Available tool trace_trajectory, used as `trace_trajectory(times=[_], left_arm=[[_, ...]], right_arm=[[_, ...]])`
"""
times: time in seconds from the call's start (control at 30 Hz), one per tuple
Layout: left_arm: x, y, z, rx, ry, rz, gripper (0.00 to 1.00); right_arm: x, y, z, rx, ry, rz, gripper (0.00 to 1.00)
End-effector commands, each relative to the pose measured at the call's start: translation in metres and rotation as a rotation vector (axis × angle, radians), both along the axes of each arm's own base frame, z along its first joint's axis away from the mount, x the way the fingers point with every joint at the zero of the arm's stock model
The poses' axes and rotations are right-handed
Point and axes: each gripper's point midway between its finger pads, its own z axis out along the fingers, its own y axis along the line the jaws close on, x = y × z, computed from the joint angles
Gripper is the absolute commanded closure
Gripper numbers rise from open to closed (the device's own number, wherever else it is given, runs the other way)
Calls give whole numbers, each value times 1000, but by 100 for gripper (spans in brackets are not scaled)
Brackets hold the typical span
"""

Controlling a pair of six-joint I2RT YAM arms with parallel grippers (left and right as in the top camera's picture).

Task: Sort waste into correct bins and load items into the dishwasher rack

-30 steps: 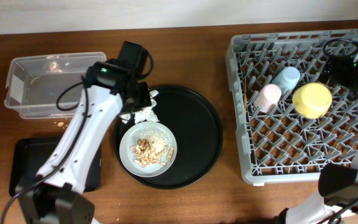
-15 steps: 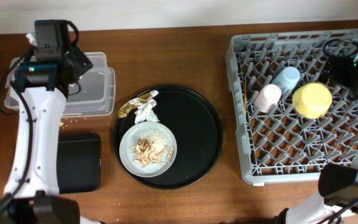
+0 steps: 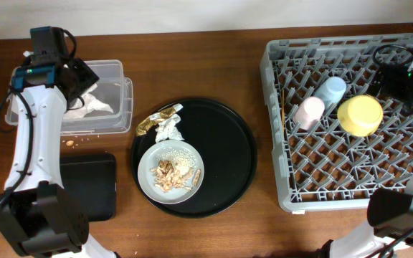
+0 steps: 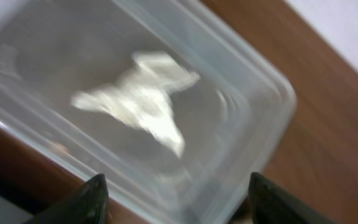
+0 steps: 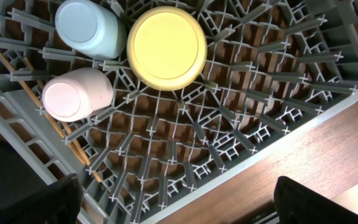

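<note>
A crumpled white tissue [image 3: 92, 104] [image 4: 143, 99] lies inside the clear tub [image 3: 113, 72] [image 4: 247, 130]. My left gripper [image 3: 76, 84] [image 4: 174, 190] hovers over the tub, open and holding nothing. Another tissue [image 3: 168, 130] and a gold wrapper [image 3: 149, 122] lie on the round black tray by the grey plate [image 3: 143, 169], which carries food scraps [image 3: 169, 172]. The rack [image 3: 350, 179] [image 5: 229, 143] holds a pink cup [image 3: 309, 112] [image 5: 76, 93], a blue cup [image 3: 330, 89] [image 5: 89, 28], a yellow bowl [image 3: 360, 115] [image 5: 166, 46] and chopsticks [image 5: 33, 93]. My right gripper [image 3: 400, 80] [image 5: 176, 199] is open above the rack's edge.
The small black tray [image 3: 88, 188] sits in front of the tub at the near left. The large round black tray [image 3: 228, 158] fills the middle of the wooden table. A few crumbs [image 3: 69, 142] lie between the tub and the small tray.
My left arm swung from the round tray to the tub. Its jaws, shut until half a second ago, have opened and the tissue now lies in the tub. The right arm stayed still.
</note>
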Motion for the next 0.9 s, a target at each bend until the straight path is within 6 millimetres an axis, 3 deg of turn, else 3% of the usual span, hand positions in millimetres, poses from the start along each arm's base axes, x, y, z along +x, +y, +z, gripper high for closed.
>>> trace_trajectory(times=[0.0,0.03,0.07,0.27,0.47,0.63,0.87], left_arm=[[-1,-82,7,-265,-22,-392,38],[-3,-96,8,-278,-25,-463,49],[-5,-106,8,-270,-22,-526,51],[-35,-156,-18,-145,158,-645,46],[-48,-210,-70,-110,308,-706,46],[-56,-226,-113,-124,423,-668,51],[-60,-217,-159,-80,535,-562,51]], right_arm=[[-1,-4,0,-19,8,0,1],[-1,-4,0,-19,8,0,1],[-1,-4,0,-19,8,0,1],[-1,-4,0,-19,8,0,1],[-1,-4,0,-19,8,0,1],[-1,-4,0,-19,8,0,1],[-1,-4,0,-19,8,0,1]])
